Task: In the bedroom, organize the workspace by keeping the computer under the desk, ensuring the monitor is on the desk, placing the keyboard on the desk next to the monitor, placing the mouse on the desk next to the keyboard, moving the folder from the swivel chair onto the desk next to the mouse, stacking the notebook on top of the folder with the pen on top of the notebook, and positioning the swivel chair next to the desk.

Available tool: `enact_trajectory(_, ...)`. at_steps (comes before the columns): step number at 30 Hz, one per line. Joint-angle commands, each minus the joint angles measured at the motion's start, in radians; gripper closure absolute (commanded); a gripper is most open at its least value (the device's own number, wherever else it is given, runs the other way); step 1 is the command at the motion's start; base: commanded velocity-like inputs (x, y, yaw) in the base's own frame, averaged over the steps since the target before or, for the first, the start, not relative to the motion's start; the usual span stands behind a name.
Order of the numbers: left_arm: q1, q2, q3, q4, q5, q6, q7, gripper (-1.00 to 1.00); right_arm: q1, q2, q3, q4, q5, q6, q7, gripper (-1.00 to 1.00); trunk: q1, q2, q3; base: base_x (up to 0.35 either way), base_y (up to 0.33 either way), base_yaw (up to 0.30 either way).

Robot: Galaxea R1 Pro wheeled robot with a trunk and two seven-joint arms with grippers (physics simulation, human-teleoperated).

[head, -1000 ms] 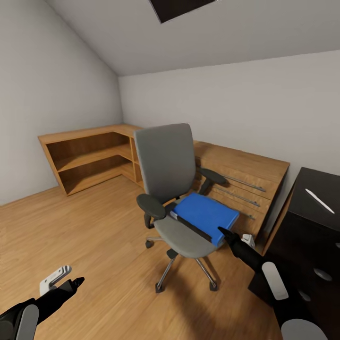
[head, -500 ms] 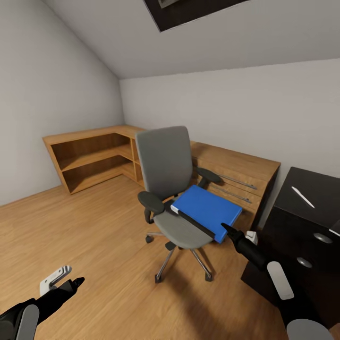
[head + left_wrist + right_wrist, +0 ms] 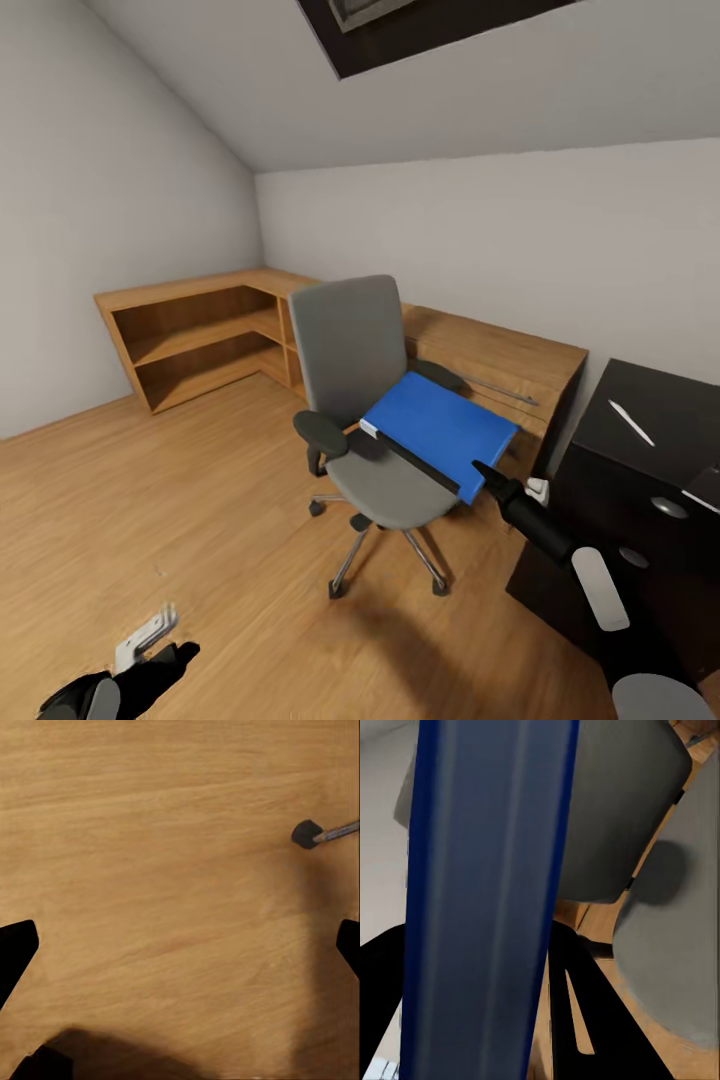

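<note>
The grey swivel chair (image 3: 350,350) stands mid-floor, left of the black desk (image 3: 650,420). Above its seat the blue folder (image 3: 440,425) hangs tilted, a dark strip along its near edge. My right gripper (image 3: 485,472) is shut on the folder's near right corner. In the right wrist view the folder's edge (image 3: 487,892) runs between the dark fingers (image 3: 577,1005), with the chair (image 3: 615,810) behind. A slim white pen (image 3: 630,422) lies on the desk top. My left gripper (image 3: 185,655) hangs open low over the floor (image 3: 180,870). Computer, monitor, keyboard and mouse are out of view; the notebook shows partly at the right edge, on the desk top.
A low light-wood shelving counter (image 3: 190,330) runs along the back left corner, and a wooden drawer unit (image 3: 500,360) stands behind the chair. The chair's chrome wheeled base (image 3: 385,560) spreads over the wood floor; one caster (image 3: 306,834) shows near my left gripper. A sloped ceiling hangs overhead.
The folder has come up off the seat, held by my right gripper, and tilted. My left arm has sunk lower. The camera has shifted a little.
</note>
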Motion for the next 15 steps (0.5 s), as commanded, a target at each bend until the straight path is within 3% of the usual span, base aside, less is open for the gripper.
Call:
enact_trajectory(1,-0.001,-0.001,-0.001,0.023,-0.001,-0.029,0.006,-1.00,-0.001,0.000,-0.001,0.000,-0.004,0.007,0.001,1.00,-0.005,0.007,0.002,-0.293,0.000,0.000)
enact_trajectory(5,-0.001,0.000,-0.036,0.102,-0.060,-0.155,0.005,-1.00,-0.001,0.000,-0.001,-0.001,-0.003,0.006,0.001,1.00,-0.020,0.035,0.015,-0.287,0.000,0.000)
enact_trajectory(6,-0.001,0.000,-0.051,0.181,-0.089,-0.195,0.005,-1.00,-0.001,0.000,0.000,-0.011,-0.005,0.006,0.001,1.00,-0.024,0.042,0.019,-0.214,0.000,-0.016)
enact_trajectory(9,-0.001,0.002,-0.064,0.233,-0.092,-0.200,0.006,-1.00,-0.001,0.000,0.000,-0.038,-0.006,0.007,0.002,1.00,-0.035,0.063,0.032,-0.170,-0.016,-0.087)
enact_trajectory(12,-0.001,0.006,-0.121,0.286,-0.094,-0.222,0.007,-1.00,0.000,0.000,0.000,-0.061,-0.006,0.008,0.002,1.00,-0.047,0.084,0.045,-0.132,-0.037,-0.132)
enact_trajectory(15,-0.001,0.009,-0.151,0.321,-0.094,-0.259,0.008,-1.00,0.019,-0.001,0.000,-0.124,-0.005,0.015,0.003,1.00,-0.058,0.105,0.057,-0.042,-0.012,-0.113)
